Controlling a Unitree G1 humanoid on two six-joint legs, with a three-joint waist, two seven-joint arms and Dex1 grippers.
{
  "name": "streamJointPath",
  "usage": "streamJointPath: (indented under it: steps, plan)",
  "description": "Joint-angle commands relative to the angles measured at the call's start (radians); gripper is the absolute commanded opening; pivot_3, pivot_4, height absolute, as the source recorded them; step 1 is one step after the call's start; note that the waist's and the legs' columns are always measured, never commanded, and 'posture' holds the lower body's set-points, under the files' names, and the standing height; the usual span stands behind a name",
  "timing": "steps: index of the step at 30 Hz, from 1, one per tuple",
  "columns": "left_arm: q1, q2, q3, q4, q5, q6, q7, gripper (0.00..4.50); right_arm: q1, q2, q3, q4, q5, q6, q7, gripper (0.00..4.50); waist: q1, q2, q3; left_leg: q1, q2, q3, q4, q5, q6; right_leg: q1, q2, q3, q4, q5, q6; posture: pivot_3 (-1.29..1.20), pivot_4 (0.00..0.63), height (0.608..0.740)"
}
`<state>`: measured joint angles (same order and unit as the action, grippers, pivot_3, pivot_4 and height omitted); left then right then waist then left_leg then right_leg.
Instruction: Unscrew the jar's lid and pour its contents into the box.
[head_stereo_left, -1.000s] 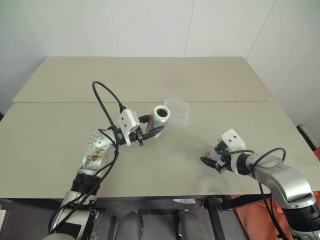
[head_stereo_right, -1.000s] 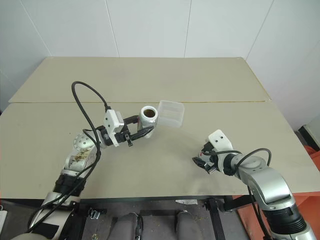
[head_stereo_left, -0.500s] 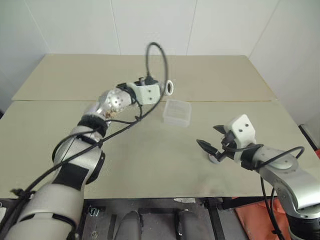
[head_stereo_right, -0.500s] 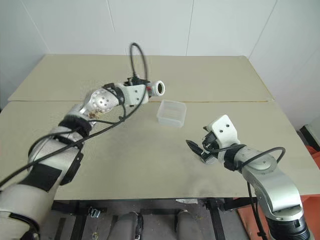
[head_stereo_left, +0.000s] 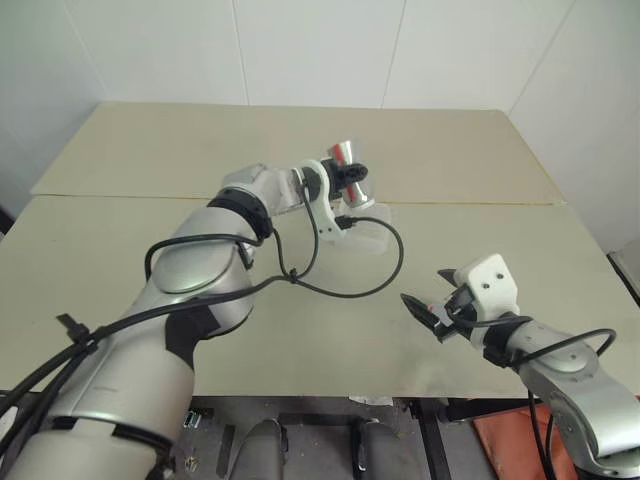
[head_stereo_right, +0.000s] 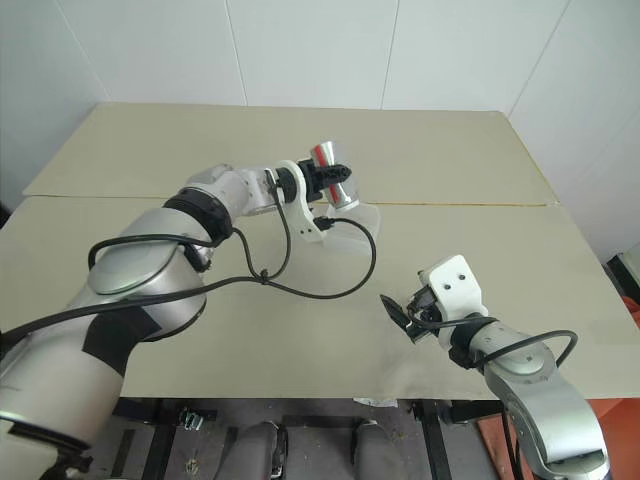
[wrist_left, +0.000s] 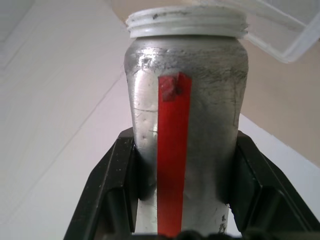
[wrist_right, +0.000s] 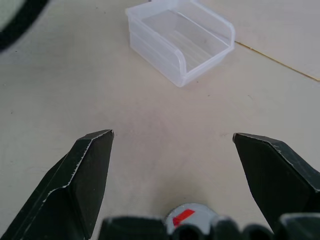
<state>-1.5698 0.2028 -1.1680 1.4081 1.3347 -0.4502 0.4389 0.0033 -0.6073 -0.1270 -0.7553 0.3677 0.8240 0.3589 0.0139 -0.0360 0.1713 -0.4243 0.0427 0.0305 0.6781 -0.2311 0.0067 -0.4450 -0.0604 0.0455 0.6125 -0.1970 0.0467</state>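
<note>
My left gripper (head_stereo_left: 350, 180) is shut on the jar (head_stereo_left: 342, 156), a silvery cylinder with a red stripe. It holds the jar in the air just above the left edge of the clear plastic box (head_stereo_left: 372, 230). In the left wrist view the jar (wrist_left: 186, 100) sits between the two black fingers (wrist_left: 112, 185), and its bare white threaded mouth points away toward the box (wrist_left: 280, 35). My right gripper (head_stereo_left: 432, 312) hovers open, low over the table at the front right. The grey lid (wrist_right: 186, 216) with a red mark lies just under it. The contents are hidden.
The left arm's black cable (head_stereo_left: 385, 275) loops down over the table in front of the box. A seam (head_stereo_left: 480, 203) runs across the beige table just behind the box. White walls stand behind the table, and its front edge (head_stereo_left: 330, 392) is close to the right gripper.
My left arm has swung up and forward and rolled its wrist, carrying the jar from low over the table to above the box. The right gripper has risen slightly and stays open.
</note>
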Motion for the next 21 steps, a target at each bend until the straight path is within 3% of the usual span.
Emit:
streamJointPath:
  steps: [1, 6, 13, 17, 21]
  plan:
    - [-0.049, -0.005, 0.021, 0.009, -0.018, 0.027, -0.016, 1.99, 0.016, 0.002, -0.043, -0.06, -0.007, 0.002, -0.02, 4.45, -0.003, 0.0, 0.0, 0.0, 0.0, 0.0, 0.0, 0.0, 0.0, 0.0, 0.0, 0.0, 0.0, 0.0, 0.0, 0.0, 0.15, 0.74]
    - [-0.042, -0.002, 0.061, 0.011, -0.051, 0.031, -0.067, 1.99, 0.026, 0.001, -0.053, -0.064, -0.01, 0.007, -0.029, 4.45, -0.002, 0.0, 0.0, 0.0, 0.0, 0.0, 0.001, 0.0, 0.0, 0.0, 0.0, 0.0, 0.001, 0.0, 0.0, 0.0, 0.15, 0.74]
    - [0.04, 0.035, 0.443, 0.001, -0.425, -0.005, -0.342, 1.99, 0.004, -0.002, -0.047, -0.04, -0.005, 0.0, -0.02, 4.45, -0.005, 0.0, 0.0, 0.0, 0.0, 0.0, 0.001, 0.0, 0.0, 0.001, 0.0, 0.0, 0.001, 0.004, -0.006, 0.0, 0.15, 0.74]
    - [0.137, 0.046, 0.864, -0.026, -0.85, 0.017, -0.621, 1.99, -0.028, -0.005, -0.056, -0.013, 0.006, -0.001, -0.006, 4.45, -0.008, 0.0, 0.0, 0.002, 0.0, 0.0, 0.002, 0.0, 0.0, 0.001, 0.0, 0.0, 0.003, 0.004, -0.007, 0.0, 0.15, 0.74]
    - [0.219, 0.028, 1.184, -0.074, -1.177, 0.09, -0.839, 1.99, -0.056, -0.009, -0.045, 0.024, 0.004, -0.016, 0.014, 4.45, -0.01, 0.0, 0.0, 0.002, 0.0, 0.0, 0.005, 0.001, 0.0, 0.002, 0.0, 0.0, 0.006, 0.005, -0.007, 0.0, 0.15, 0.74]
